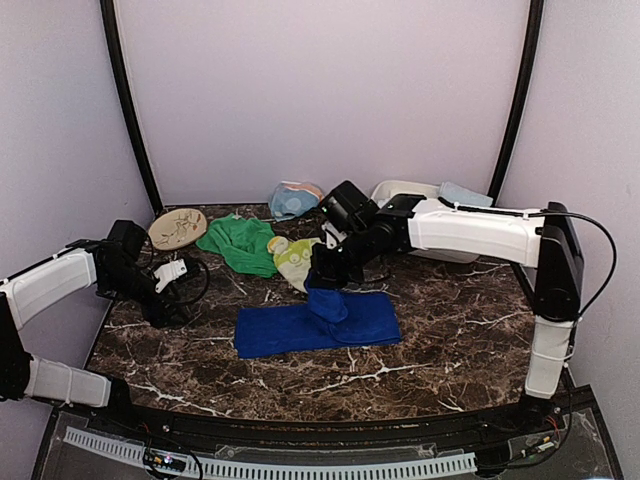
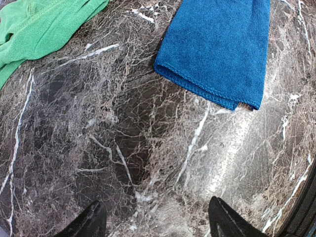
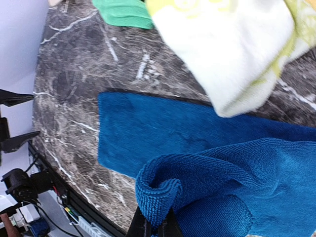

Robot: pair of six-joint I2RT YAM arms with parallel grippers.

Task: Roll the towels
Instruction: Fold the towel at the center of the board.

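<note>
A royal blue towel [image 1: 300, 330] lies flat at the middle of the marble table [image 1: 450, 330]. My right gripper [image 1: 322, 282] is shut on a bunched fold of the royal blue towel [image 3: 163, 195] and holds it up above the flat part; its fingertips [image 3: 148, 229] pinch the edge. My left gripper [image 2: 155, 224] stands open over bare marble, to the left of the towel's near-left corner [image 2: 217, 49], with nothing between its fingers. A green towel [image 1: 240, 243] and a pale yellow-green patterned towel [image 1: 293, 258] lie behind the blue one.
A tan round disc [image 1: 178, 228] rests at the back left. A light blue towel [image 1: 292, 200] sits by the back wall. A white basin [image 1: 400, 188] stands behind the right arm, holding another light blue cloth [image 1: 463, 193]. Black frame poles flank the table.
</note>
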